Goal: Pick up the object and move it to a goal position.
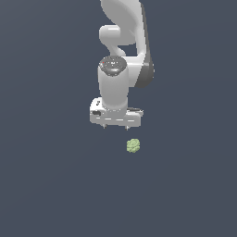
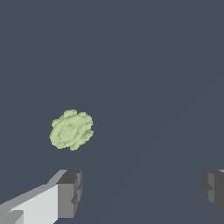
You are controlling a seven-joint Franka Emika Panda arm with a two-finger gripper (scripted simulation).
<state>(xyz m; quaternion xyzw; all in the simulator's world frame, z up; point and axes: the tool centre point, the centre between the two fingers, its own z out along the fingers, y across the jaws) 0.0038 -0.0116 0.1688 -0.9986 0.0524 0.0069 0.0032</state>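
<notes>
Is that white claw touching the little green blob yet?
Apart. The wrist view shows the green blob lying clear of both fingertips, with bare floor between; the gripper is open.

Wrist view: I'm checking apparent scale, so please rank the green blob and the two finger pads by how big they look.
1. Green blob.
2. The finger pad nearer the blob.
3. The other finger pad, cropped by the frame.
The pads sit closer to the camera, so true sizes stay unsure.

you see a smooth white arm (image 1: 122,55) with a soft plastic-like sheen and a dark glossy cap. the fingers (image 2: 70,192) look matt grey with ribbed pads. the blob (image 2: 71,130) is pale green, rough and lumpy, matt. the counter (image 1: 46,185) is flat, matt slate-blue.
</notes>
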